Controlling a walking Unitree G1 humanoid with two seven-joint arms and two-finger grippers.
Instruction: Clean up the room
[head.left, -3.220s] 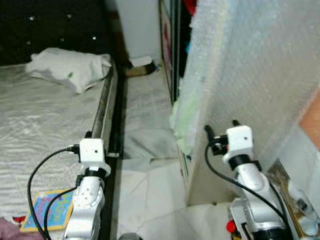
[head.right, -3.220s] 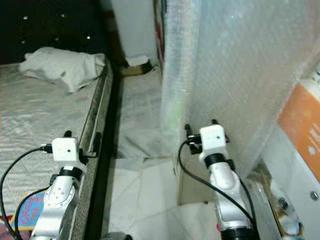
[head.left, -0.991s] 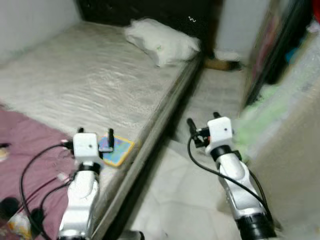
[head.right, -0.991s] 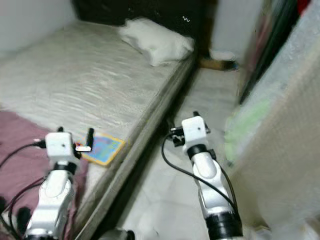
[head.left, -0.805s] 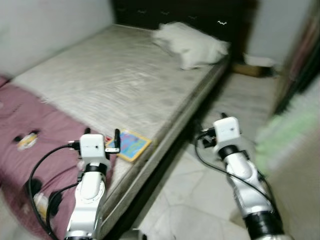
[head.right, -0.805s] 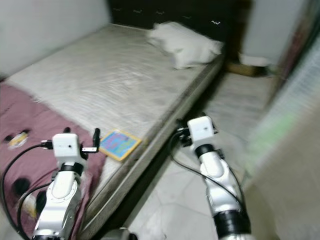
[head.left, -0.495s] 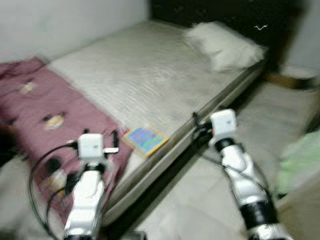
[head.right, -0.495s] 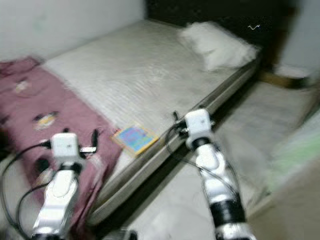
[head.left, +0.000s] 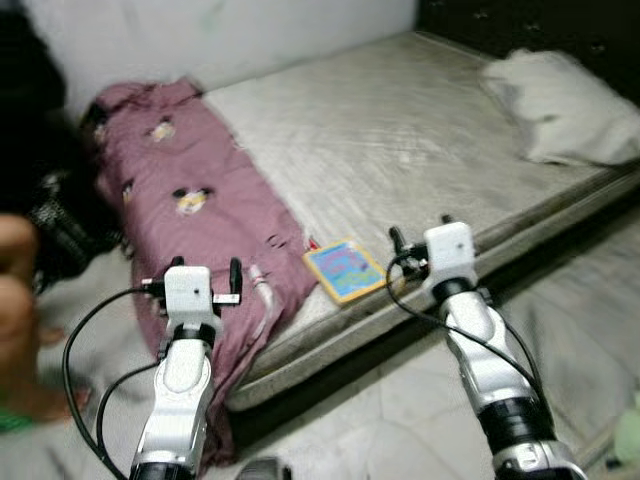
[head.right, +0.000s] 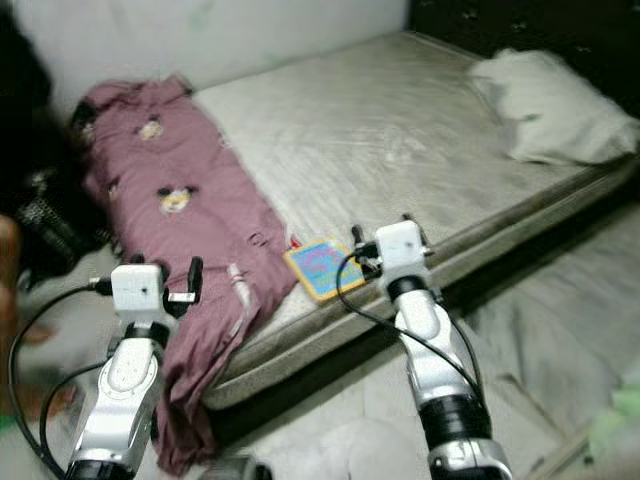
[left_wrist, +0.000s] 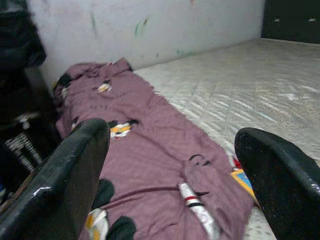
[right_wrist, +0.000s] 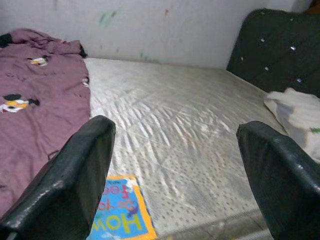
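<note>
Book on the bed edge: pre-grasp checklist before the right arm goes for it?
1. Book in sight, flat on the mattress near its edge: ok.
2. Right gripper open and empty: ok.
3. Left gripper open and empty: ok.
4. Book free of the maroon blanket: cannot tell, the blanket's edge lies very close.
5. Right gripper lined up over the book: not ok, it is off to the book's side.
6. Person at the robot's left, away from the arms: ok.
</note>
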